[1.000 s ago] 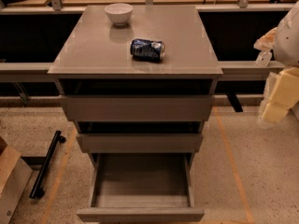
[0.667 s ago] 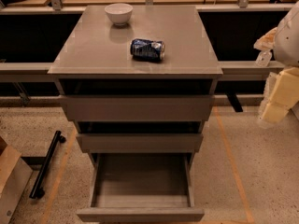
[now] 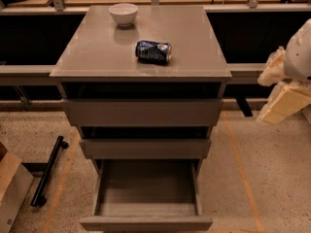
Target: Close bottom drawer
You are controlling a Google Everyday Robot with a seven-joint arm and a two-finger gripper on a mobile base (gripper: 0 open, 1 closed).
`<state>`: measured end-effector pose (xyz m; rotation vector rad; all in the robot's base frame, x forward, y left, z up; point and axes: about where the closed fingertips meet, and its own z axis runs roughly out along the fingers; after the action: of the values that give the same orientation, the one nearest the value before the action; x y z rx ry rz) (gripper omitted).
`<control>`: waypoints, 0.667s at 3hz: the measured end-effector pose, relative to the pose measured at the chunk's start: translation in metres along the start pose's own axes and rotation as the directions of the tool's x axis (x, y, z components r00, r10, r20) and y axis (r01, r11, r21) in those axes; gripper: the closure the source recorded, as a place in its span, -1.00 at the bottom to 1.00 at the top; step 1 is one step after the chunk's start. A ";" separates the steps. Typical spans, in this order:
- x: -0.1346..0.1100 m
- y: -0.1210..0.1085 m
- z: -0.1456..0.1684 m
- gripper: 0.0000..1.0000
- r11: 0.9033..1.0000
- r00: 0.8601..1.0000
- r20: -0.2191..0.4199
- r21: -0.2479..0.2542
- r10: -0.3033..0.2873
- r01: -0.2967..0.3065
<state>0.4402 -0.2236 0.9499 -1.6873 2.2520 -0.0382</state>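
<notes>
A: Bottom drawer (image 3: pixel 146 223)?
B: Stood pulled out at the foot of the cabinet (image 3: pixel 97 52), below the middle drawer (image 3: pixel 145 148).
A: Gripper (image 3: pixel 278 90)?
B: Hung at the right edge, level with the cabinet top, well apart from the drawer. Open or closed: partly open; whether moving, could not tell.
A: On top?
B: Bowl (image 3: pixel 123 13) at back, can (image 3: pixel 153 51) lying on its side.

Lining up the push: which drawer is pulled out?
The bottom drawer, its inside showing; the middle drawer and top drawer show only fronts. The gripper hangs at the picture's right edge.
</notes>
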 end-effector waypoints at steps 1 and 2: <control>0.015 0.006 0.038 0.25 0.999 1.000 0.002 -0.043 0.025 -0.024; 0.033 0.017 0.097 0.88 0.992 0.997 -0.014 -0.108 0.071 -0.072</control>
<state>0.4423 -0.2328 0.8462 -1.6613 2.3594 0.0939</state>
